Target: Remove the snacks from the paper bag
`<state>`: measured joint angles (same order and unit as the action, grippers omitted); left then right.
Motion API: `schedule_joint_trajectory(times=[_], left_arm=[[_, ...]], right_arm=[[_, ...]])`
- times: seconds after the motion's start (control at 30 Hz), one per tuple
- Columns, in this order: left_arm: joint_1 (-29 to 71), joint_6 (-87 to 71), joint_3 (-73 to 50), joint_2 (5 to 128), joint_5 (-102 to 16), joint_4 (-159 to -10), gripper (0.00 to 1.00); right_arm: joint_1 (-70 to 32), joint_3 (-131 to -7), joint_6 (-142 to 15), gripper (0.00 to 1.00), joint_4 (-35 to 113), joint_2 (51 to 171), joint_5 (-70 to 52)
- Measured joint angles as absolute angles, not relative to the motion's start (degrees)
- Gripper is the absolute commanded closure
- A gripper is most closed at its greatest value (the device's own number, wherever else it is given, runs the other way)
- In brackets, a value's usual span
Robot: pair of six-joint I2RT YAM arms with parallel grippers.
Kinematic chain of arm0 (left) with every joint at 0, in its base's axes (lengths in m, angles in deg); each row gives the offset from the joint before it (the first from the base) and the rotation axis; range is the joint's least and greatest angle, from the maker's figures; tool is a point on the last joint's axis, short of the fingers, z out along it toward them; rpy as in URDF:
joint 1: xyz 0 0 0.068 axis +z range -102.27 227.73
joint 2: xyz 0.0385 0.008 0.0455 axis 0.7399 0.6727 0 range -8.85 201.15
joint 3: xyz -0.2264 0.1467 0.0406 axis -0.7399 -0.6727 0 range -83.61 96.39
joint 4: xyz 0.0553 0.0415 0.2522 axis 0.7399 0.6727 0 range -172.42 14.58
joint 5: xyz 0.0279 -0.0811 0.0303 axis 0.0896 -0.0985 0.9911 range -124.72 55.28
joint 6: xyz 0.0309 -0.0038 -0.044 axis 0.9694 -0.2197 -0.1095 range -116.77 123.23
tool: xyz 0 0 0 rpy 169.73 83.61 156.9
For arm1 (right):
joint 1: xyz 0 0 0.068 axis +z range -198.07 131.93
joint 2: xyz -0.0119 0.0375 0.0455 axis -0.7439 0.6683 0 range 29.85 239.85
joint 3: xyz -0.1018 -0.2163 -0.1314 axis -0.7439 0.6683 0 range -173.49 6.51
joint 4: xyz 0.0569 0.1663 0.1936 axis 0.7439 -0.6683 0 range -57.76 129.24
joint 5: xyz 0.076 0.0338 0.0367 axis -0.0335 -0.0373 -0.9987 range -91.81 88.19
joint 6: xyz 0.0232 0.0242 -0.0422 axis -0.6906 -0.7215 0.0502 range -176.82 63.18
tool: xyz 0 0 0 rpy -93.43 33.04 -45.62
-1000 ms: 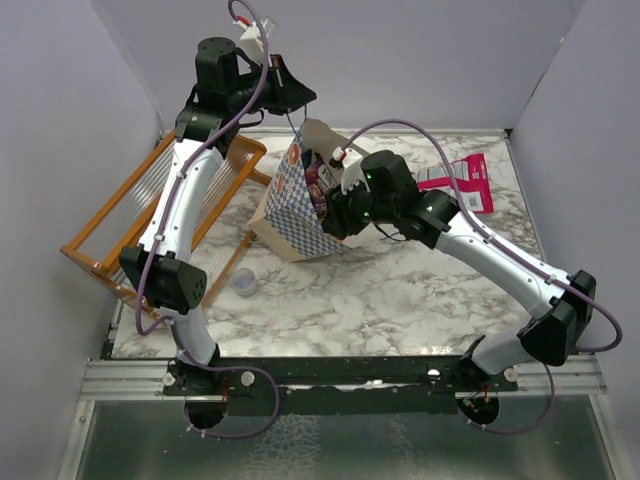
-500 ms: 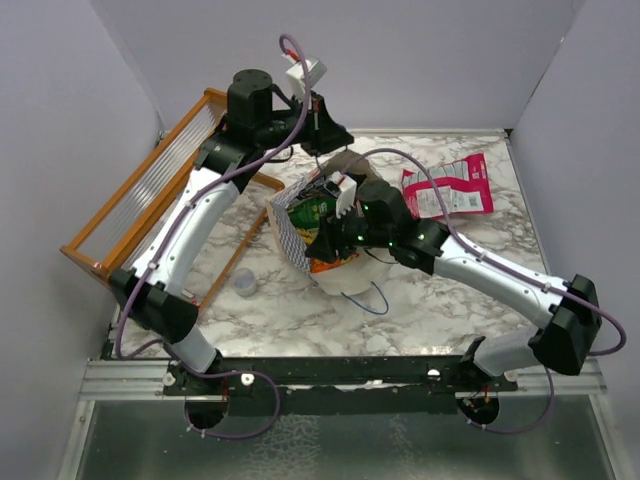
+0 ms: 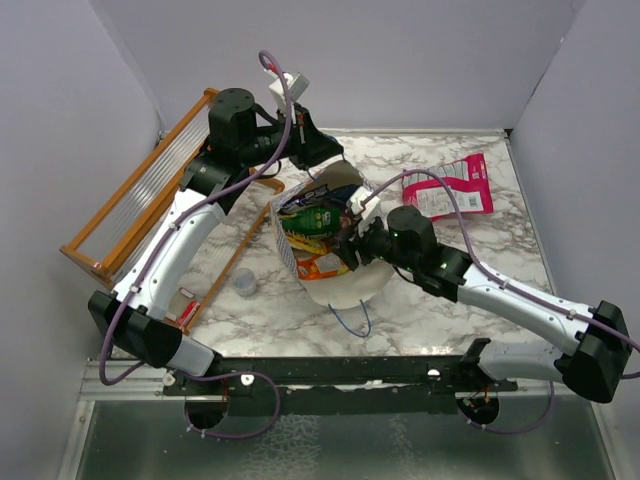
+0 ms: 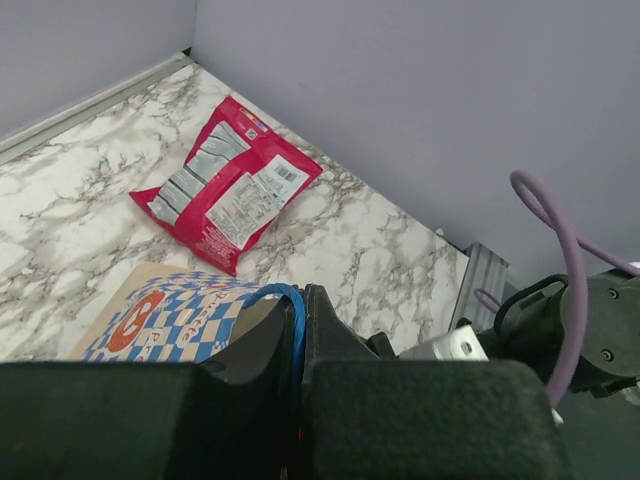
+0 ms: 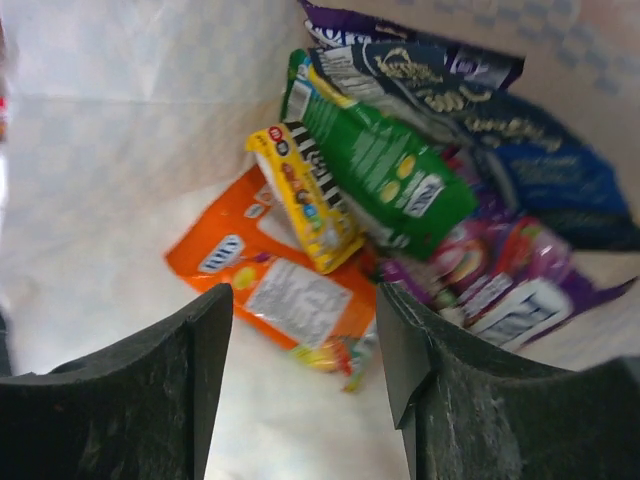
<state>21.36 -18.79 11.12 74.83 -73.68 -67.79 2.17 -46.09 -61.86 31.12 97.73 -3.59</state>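
The paper bag (image 3: 292, 245) is tilted with its open mouth facing up toward the camera; its checkered outside shows in the left wrist view (image 4: 165, 315). My left gripper (image 3: 322, 155) (image 4: 303, 300) is shut on the bag's blue string handle (image 4: 294, 325) at the far rim. My right gripper (image 3: 353, 243) (image 5: 305, 330) is open at the bag's mouth, empty, just above the snacks. Inside lie an orange packet (image 5: 265, 280), a yellow bar (image 5: 305, 195), a green packet (image 5: 385, 160), a blue packet (image 5: 510, 135) and purple wrappers (image 5: 500, 275). The pink-red pouch (image 3: 448, 187) (image 4: 225, 185) lies on the table at the back right.
An orange wooden rack (image 3: 140, 205) leans at the left. A small grey-blue cup (image 3: 244, 284) stands to the left of the bag. The bag's second string handle (image 3: 350, 320) lies loose on the marble table (image 3: 450, 330). Walls close in the back and sides.
The bag has tipped from leaning upright to mouth-up and open. My left gripper has shifted nearer and a little right with the handle. My right gripper has moved right and nearer, to the bag's mouth.
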Motion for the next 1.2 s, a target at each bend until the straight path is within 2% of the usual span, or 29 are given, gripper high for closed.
schedule_joint_trajectory(times=[0.1,0.13,0.17,0.27,0.53,0.9,1.1,1.2], left_arm=[[21.4,-19.0,11.1,74.8,-73.7,-67.8,1.00],[21.4,-19.1,11.1,74.8,-73.5,-67.8,1.00],[21.4,-19.2,11.1,74.7,-72.9,-67.7,1.00],[21.4,-20.0,11.1,74.4,-71.4,-67.3,1.00],[21.4,-23.4,9.2,72.8,-68.6,-67.3,1.00],[21.4,-28.7,6.9,71.2,-67.3,-68.5,1.00],[21.4,-29.6,6.9,71.2,-67.0,-68.4,1.00],[21.4,-29.9,6.9,71.2,-66.7,-68.4,1.00]], right_arm=[[2.2,-42.8,-50.0,0.36,37.6,97.7,-4.2],[2.2,-41.6,-40.5,0.34,41.9,97.7,-6.5],[2.2,-41.6,-40.5,0.33,41.9,97.7,-6.5],[2.2,-38.6,-29.1,0.34,45.5,98.1,-8.8],[-0.5,-41.8,-8.6,0.36,51.9,103.4,-14.6],[-4.6,-51.1,1.1,0.37,52.6,113.1,-20.4],[-4.7,-55.4,3.6,0.50,51.4,117.7,-20.2],[-4.7,-56.4,5.1,0.52,49.8,119.7,-19.1]])
